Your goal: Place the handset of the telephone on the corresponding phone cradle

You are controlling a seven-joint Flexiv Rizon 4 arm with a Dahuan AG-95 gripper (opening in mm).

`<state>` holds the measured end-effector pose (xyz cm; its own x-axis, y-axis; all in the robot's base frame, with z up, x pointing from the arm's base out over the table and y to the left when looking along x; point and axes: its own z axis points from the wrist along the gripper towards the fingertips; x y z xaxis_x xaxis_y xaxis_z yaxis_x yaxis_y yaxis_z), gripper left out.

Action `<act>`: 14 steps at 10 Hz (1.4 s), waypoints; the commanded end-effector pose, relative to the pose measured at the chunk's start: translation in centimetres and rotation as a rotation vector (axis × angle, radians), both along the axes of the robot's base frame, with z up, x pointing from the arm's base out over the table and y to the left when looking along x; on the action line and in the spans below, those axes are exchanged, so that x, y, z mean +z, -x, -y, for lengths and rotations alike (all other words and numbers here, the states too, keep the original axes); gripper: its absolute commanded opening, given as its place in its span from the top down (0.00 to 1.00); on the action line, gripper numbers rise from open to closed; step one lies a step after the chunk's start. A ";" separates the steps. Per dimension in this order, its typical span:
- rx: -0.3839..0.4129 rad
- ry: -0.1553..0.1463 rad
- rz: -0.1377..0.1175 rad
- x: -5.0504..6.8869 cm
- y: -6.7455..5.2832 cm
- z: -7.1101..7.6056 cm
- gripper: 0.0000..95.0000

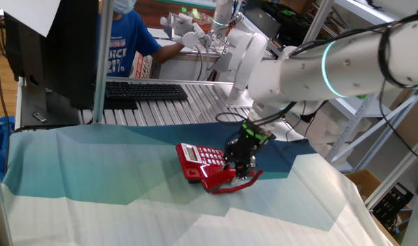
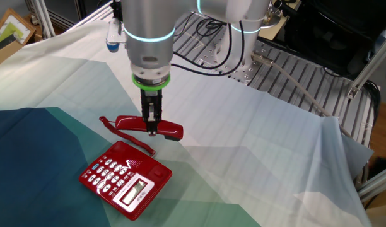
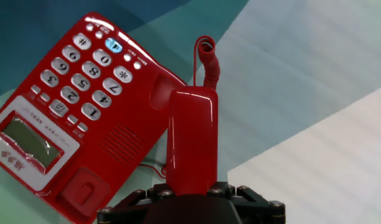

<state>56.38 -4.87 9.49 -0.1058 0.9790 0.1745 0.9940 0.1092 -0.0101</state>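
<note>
The red handset (image 2: 149, 125) hangs in my gripper (image 2: 152, 123), held near its middle a little above the cloth, beside the red telephone (image 2: 125, 178). My fingers are shut on it. In the hand view the handset (image 3: 190, 134) runs away from the jaws, its far end over the edge of the telephone (image 3: 72, 130). The phone cradle (image 3: 116, 155) is the recessed strip beside the keypad, and it is empty. The red coiled cord (image 3: 206, 59) trails from the handset's far end. In one fixed view the gripper (image 1: 240, 162) holds the handset (image 1: 223, 180) right of the telephone (image 1: 199, 159).
A teal and white cloth (image 2: 256, 157) covers the table. A black keyboard (image 1: 144, 89) and a monitor (image 1: 55, 48) stand at the back. A person in a blue shirt (image 1: 123, 41) is behind them. The table's grooved metal top shows past the cloth's edge.
</note>
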 end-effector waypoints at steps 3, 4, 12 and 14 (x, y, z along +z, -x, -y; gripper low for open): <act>-0.009 -0.007 -0.037 1.0 -3.1 -1.2 1.00; -0.003 -0.009 -0.045 1.1 -3.3 -1.5 1.00; -0.148 -0.079 -0.067 0.8 -6.5 -1.9 1.00; -0.185 -0.076 -0.066 0.3 -6.8 -2.1 1.00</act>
